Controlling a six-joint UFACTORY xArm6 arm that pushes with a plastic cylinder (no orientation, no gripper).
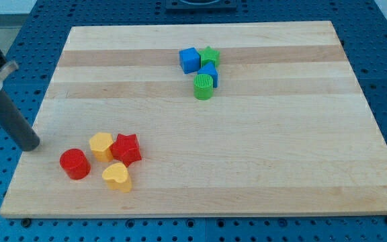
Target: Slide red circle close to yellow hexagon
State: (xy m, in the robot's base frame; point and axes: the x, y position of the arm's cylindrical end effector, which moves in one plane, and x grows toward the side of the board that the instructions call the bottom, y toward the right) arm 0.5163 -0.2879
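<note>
**Down at the counter's lower left, tip sat left of the red circle**

At the counter (247,154) edge, my tip (31,145), a bare rod end effector with nothing to spread, stood up-left of the red circle (74,163). Just right of the circle sat the yellow hexagon (101,145), not quite touching. No writing showed.

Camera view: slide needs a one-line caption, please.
My tip sits left of the red circle, which lies just left of the yellow hexagon.
</note>
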